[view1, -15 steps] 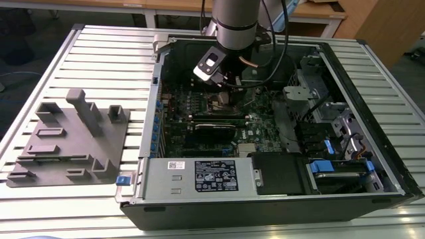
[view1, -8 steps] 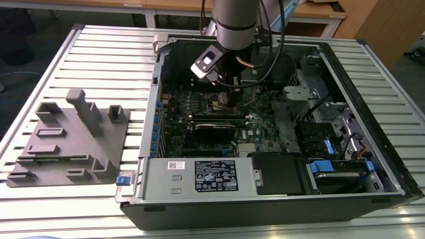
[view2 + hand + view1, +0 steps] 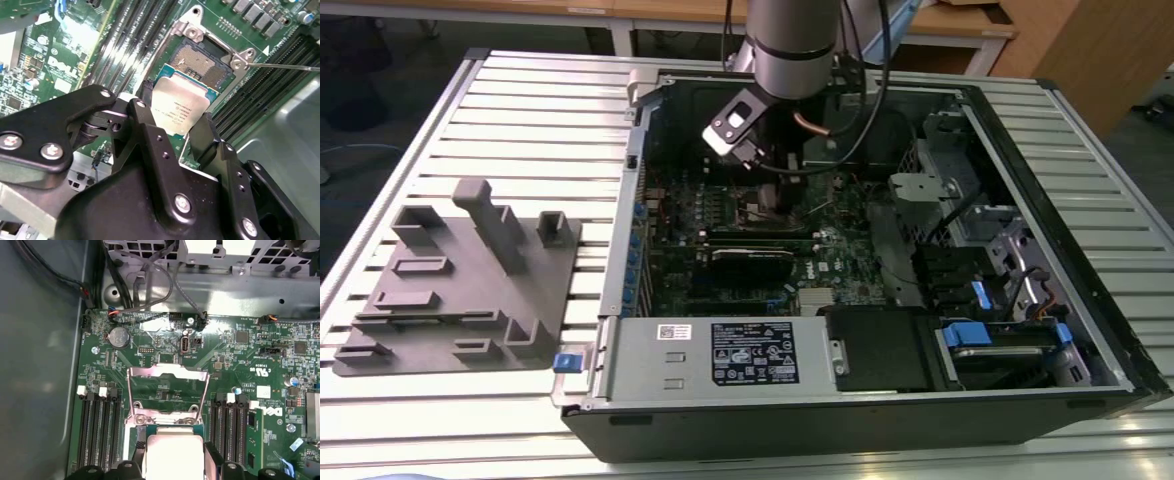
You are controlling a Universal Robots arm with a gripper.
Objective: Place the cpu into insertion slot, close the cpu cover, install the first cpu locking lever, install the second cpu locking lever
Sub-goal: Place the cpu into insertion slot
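In the exterior view, the open black computer case point(image 3: 854, 437) lay on the slatted metal table point(image 3: 520, 110) and held the green motherboard point(image 3: 720, 215). The silver robot arm point(image 3: 794, 40) reached down into the case from above.

In the second wrist view, the black gripper point(image 3: 176, 112) was closed on the small square silver-grey cpu point(image 3: 182, 102), with one finger at each side. It held the cpu over one edge of the square dark insertion slot point(image 3: 202, 62), not seated in it. A thin wire locking lever point(image 3: 285, 66) stood free beside the slot.

In the first wrist view, the thin silver cpu cover point(image 3: 167, 371) stood swung open beyond the cpu, between rows of long black memory slots point(image 3: 97, 435).
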